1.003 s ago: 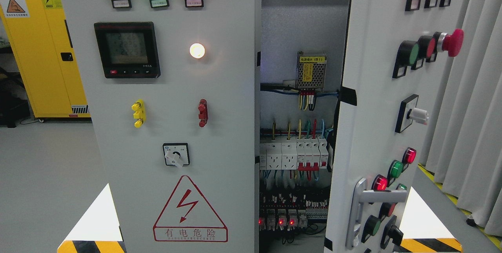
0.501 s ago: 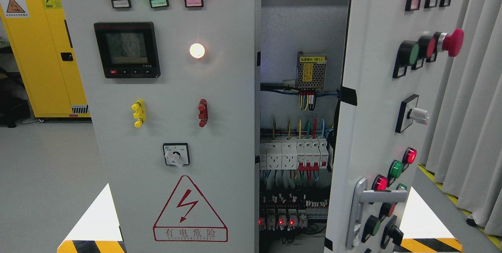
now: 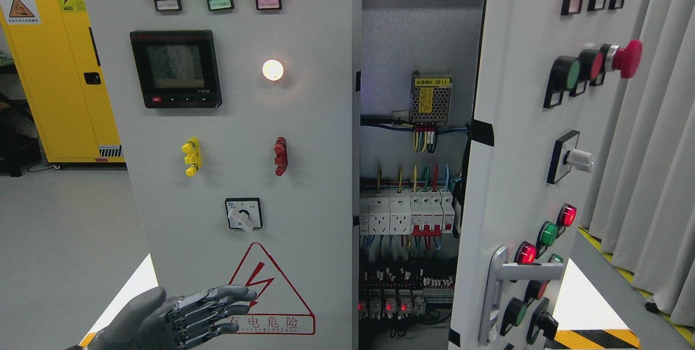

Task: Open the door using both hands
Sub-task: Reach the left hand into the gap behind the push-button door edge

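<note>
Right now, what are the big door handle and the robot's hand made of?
The door handle looks like metal, silvery with a dull satin shine. The left hand seems grey plastic or rubber on the palm, with shiny metal-looking finger links; I can't be sure.

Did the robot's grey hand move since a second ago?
Yes. The grey left hand has come up into view at the lower left, fingers spread, reaching rightward over the red triangular warning sign.
</note>
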`<state>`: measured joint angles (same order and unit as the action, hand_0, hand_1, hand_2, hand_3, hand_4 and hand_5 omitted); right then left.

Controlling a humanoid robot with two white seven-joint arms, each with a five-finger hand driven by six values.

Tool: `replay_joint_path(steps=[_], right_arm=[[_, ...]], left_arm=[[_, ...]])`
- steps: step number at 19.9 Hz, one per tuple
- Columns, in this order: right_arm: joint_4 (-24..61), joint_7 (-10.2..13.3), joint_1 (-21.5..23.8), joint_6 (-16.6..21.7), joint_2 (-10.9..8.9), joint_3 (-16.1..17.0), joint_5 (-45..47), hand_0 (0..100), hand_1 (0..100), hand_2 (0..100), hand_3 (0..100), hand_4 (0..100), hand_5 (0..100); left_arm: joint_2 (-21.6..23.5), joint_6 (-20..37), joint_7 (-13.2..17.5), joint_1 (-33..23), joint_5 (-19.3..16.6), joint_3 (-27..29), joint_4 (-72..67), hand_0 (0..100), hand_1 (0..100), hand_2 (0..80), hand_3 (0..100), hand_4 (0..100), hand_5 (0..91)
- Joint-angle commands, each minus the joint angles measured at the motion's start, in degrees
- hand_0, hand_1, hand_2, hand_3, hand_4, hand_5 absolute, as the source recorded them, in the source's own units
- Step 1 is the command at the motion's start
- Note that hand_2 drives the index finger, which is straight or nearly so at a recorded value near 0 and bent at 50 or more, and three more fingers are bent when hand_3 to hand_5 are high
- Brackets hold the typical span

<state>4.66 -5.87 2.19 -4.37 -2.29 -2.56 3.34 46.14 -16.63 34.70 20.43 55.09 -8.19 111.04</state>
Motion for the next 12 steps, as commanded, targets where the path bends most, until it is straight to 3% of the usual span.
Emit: replay_joint_path(steps=[1, 5, 9, 12], right_arm=[[0.0, -0.02, 0.01, 0.06, 0.01, 0.01, 0.0, 22, 4, 0, 0, 0, 0], [0.0, -0.02, 0.01, 0.06, 0.01, 0.01, 0.0, 22, 3, 0, 0, 0, 0], [0.0, -0.02, 0.01, -0.02, 0.01, 0.01, 0.0, 22, 3, 0, 0, 0, 0], [0.0, -0.02, 0.01, -0.02, 0.01, -0.08, 0.0, 22, 3, 0, 0, 0, 0]], left_arm=[[-11.15, -1.56, -1.56, 11.81, 0.46, -7.18, 1.9, 0, 0, 0.0, 1, 0, 0.0], [-16.69, -4.9, -3.06, 17.87, 0.37, -10.43, 0.24, 0, 0, 0.0, 1, 0, 0.0], [-21.61, -5.17, -6.65, 24.73, 0.37, -14.56, -4.95, 0, 0, 0.0, 1, 0, 0.0], [-26.26, -8.67, -7.28, 28.07, 0.55, -16.06, -7.76, 0, 0, 0.0, 1, 0, 0.0]])
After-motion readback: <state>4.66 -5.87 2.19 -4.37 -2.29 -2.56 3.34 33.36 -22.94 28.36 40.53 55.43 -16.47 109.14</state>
